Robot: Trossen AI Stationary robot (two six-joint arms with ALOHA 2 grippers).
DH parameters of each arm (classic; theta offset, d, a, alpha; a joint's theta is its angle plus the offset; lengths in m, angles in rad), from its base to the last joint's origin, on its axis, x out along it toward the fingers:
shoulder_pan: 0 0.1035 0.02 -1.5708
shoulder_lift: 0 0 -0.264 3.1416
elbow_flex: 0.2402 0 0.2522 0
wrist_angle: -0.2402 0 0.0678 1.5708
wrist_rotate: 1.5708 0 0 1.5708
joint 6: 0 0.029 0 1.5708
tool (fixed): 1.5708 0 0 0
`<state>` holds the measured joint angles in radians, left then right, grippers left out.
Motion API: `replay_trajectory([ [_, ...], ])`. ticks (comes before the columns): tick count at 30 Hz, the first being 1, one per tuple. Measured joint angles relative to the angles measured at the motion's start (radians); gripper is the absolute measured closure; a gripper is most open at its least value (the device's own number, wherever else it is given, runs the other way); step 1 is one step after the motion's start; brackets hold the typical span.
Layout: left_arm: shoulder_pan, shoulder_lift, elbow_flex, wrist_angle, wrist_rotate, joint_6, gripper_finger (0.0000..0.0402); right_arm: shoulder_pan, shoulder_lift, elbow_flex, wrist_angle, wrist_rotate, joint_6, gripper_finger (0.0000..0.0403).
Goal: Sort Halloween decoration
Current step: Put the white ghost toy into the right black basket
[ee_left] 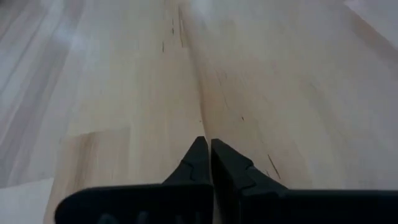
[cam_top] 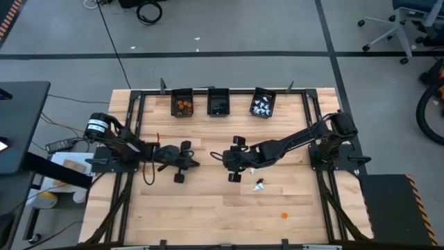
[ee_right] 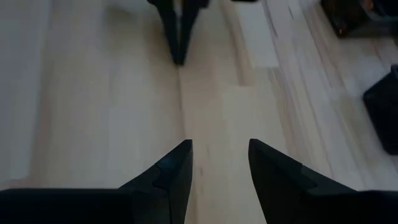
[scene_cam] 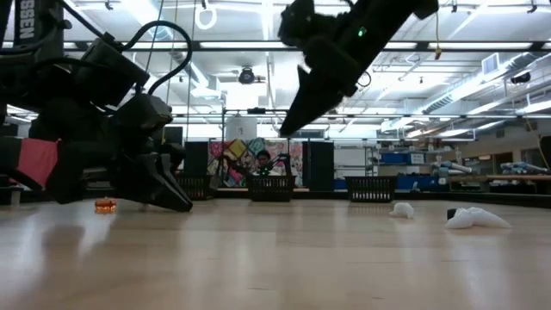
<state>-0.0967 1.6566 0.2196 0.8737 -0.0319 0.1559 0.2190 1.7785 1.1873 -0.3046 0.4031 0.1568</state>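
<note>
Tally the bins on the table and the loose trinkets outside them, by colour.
Black bins: 3
Loose white trinkets: 2
Loose orange trinkets: 2
Loose black trinkets: 1
Total: 8

A: Halloween decoration, loose pieces: a small white trinket point(cam_top: 259, 184) lies on the table near its middle, with a black one right beside it. From the low view two white pieces point(scene_cam: 476, 219) lie flat, close together.

B: Orange?

A: One tiny orange trinket point(cam_top: 284, 215) sits alone toward the near edge, well apart from the white. Low view shows another one by the left arm.

B: Sorted ones?

A: Orange pieces point(cam_top: 183, 105), black pieces point(cam_top: 219, 107) and white pieces point(cam_top: 262, 105) sit in separate bins at the far edge.
</note>
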Motion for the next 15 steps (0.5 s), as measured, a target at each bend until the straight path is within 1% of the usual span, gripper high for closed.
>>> replay_trajectory([
  [5, 0.000, 0.001, 0.003, 0.020, 0.001, 0.017, 0.0401, 0.004, -0.018, 0.000, -0.009, 0.000, -0.002, 0.0241],
  [10, 0.000, 0.001, 0.003, 0.101, 0.002, 0.023, 0.0401, 0.001, -0.017, 0.000, -0.027, 0.000, 0.006, 0.0241],
  [15, 0.005, 0.001, 0.028, 0.091, 0.003, 0.016, 0.0401, 0.000, -0.014, 0.000, -0.003, -0.002, 0.008, 0.0241],
])
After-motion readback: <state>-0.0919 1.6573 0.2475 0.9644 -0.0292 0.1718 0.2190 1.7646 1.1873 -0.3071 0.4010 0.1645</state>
